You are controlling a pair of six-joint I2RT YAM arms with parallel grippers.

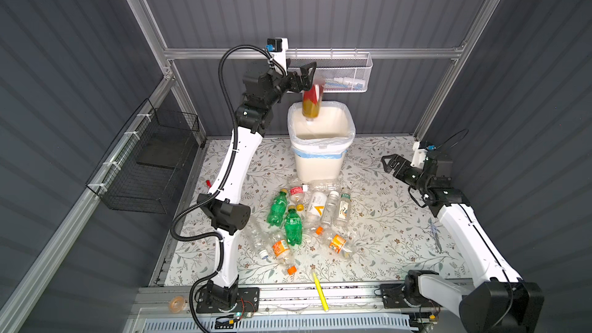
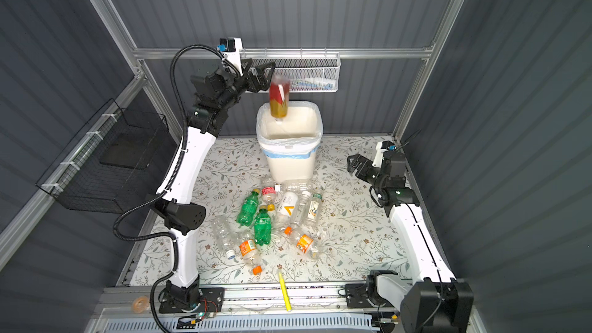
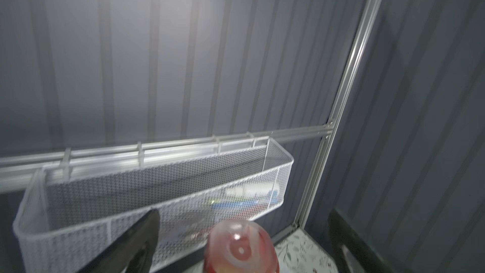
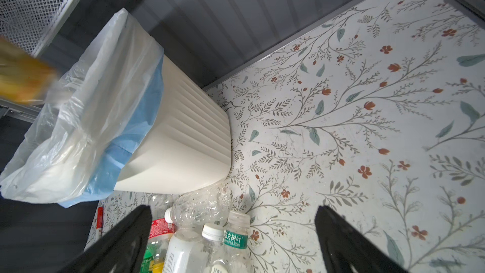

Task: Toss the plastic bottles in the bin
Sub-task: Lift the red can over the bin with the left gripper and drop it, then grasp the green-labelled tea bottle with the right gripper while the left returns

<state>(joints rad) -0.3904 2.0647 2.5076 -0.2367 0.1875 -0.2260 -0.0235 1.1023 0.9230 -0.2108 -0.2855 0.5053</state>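
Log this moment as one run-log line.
phase: drop | left jaws: open | red-label bottle: cap down, blurred, unheld over bin mouth | right jaws: open, empty | pile of bottles: on table

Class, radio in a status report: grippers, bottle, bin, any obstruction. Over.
Left gripper open above bin. Red-labelled bottle mid-air, cap down, over bin mouth. Right gripper open, empty. Nothing blocking.

The green-labelled bottle [image 4: 235,238] reads "东方树叶" and, smaller below, "335".
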